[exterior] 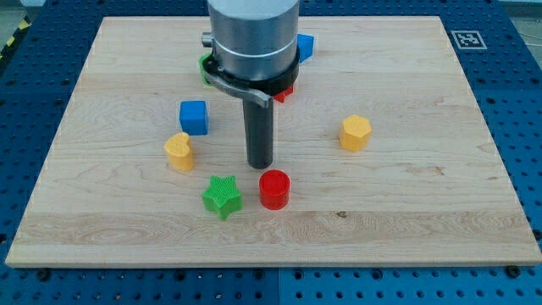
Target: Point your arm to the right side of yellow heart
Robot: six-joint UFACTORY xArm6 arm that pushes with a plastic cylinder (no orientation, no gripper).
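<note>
The yellow heart (179, 152) lies left of the board's middle. My tip (260, 164) stands well to the heart's right, about a hand's width away, just above the red cylinder (273, 188). The blue cube (193, 116) sits just above the heart. The green star (222, 196) lies below and to the right of the heart, left of the red cylinder.
A yellow hexagonal block (356, 132) lies at the right of the middle. Near the view's top, the arm's body partly hides a green block (204, 68), a red block (284, 91) and a blue block (304, 46). The wooden board (423, 212) rests on a blue perforated table.
</note>
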